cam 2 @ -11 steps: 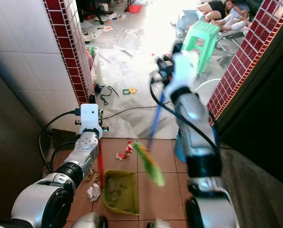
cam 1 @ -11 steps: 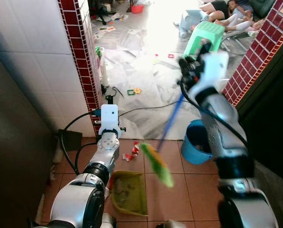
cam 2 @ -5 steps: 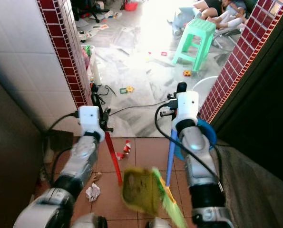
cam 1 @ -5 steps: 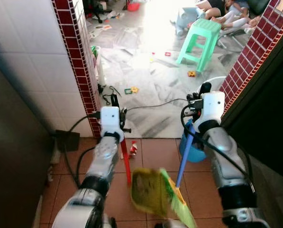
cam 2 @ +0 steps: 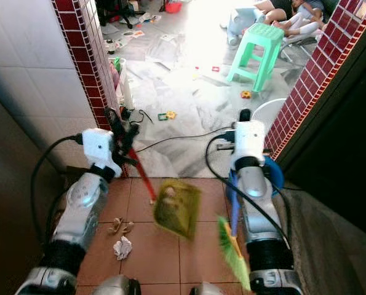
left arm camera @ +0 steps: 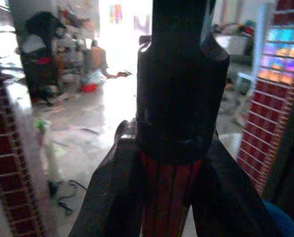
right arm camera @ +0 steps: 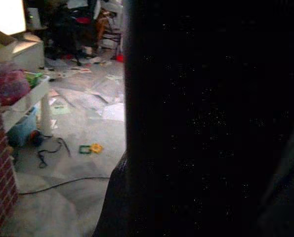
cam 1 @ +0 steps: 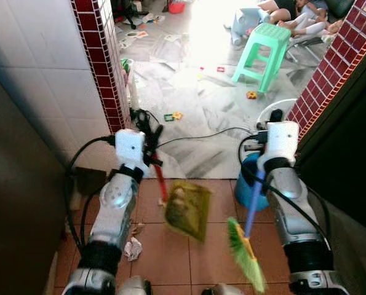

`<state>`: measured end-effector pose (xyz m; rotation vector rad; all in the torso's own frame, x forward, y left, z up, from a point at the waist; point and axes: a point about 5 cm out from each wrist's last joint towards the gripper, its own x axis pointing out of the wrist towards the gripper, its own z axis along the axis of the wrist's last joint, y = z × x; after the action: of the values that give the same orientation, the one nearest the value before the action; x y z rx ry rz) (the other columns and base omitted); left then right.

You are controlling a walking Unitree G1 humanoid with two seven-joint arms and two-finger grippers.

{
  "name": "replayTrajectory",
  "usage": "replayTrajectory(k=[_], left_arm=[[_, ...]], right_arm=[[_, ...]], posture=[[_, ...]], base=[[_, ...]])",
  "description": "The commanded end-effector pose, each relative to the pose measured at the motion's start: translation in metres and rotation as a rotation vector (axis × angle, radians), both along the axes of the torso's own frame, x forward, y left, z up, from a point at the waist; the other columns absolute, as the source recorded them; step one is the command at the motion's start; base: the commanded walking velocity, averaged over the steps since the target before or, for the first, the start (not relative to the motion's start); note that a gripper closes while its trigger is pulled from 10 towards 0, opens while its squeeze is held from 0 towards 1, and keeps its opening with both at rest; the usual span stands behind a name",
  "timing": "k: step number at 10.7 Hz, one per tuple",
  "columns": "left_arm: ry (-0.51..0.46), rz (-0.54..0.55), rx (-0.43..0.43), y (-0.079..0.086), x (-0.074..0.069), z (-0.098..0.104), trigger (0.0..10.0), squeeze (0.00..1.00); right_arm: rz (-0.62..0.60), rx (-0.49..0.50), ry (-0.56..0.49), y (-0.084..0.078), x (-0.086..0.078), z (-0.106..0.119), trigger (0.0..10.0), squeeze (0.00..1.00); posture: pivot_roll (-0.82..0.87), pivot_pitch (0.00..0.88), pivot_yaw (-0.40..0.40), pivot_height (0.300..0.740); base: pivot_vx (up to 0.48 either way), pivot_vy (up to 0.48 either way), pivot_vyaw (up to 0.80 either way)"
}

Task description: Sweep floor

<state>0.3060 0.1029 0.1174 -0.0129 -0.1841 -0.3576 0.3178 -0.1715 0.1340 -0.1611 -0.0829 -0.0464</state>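
— Fingers (left arm camera: pixel 117 197) of the left gripper (cam 1: pixel 147 138) clamp the dustpan's red handle (cam 1: pixel 160 181); right gripper (cam 1: pixel 275 132) holds the blue broom handle (cam 1: pixel 254 200), finger state hidden.

— Best approach?

— Probably lower the yellow-green dustpan (cam 1: pixel 187 209) flat onto the terracotta tiles (cam 1: pixel 210 258), then draw the green broom head (cam 1: pixel 244 255) toward it. Crumpled paper (cam 1: pixel 132 248) lies near the left arm.

— Containers?

— Dustpan carries some debris; blue bucket (cam 1: pixel 243 187), contents unclear.

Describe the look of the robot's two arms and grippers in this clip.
Both arms are silver metal with black joint rings and looping black cables. Each wrist carries a white boxy housing. The left gripper and right gripper have long black fingers.
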Motion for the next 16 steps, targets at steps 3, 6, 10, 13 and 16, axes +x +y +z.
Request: replayTrajectory(k=[3, 6, 10, 13, 16], left_arm=[[0.019, 0.063, 0.026, 0.009, -0.005, 0.003, 10.0, 0.00], [0.094, 0.175, -0.050, 0.025, -0.009, -0.001, 10.0, 0.00], [0.119, 0.178, -0.061, 0.022, -0.009, -0.002, 10.0, 0.00], [0.121, 0.171, -0.067, 0.019, -0.006, -0.001, 10.0, 0.00], [0.122, 0.177, -0.070, 0.018, -0.005, 0.000, 10.0, 0.00]], right_arm=[[-0.010, 0.057, -0.019, 0.003, 0.002, 0.004, 10.0, 0.00], [-0.012, 0.070, -0.003, 0.005, 0.004, 0.000, 10.0, 0.00], [-0.021, 0.079, -0.002, 0.001, 0.005, 0.000, 10.0, 0.00], [-0.015, 0.077, -0.006, 0.001, 0.006, 0.001, 10.0, 0.00], [-0.013, 0.068, -0.007, 0.000, 0.006, 0.002, 10.0, 0.00]], posture=[[-0.07, 0.000, 0.000, 0.740], [-0.07, 0.000, -0.001, 0.740], [-0.08, 0.000, 0.005, 0.740], [-0.09, 0.000, 0.005, 0.740], [-0.09, 0.000, 0.002, 0.740]], base=[[0.000, 0.000, -0.27], [0.000, 0.000, -0.80], [0.000, -0.175, -0.13], [0.000, -0.386, -0.14], [0.000, -0.395, 0.00]])
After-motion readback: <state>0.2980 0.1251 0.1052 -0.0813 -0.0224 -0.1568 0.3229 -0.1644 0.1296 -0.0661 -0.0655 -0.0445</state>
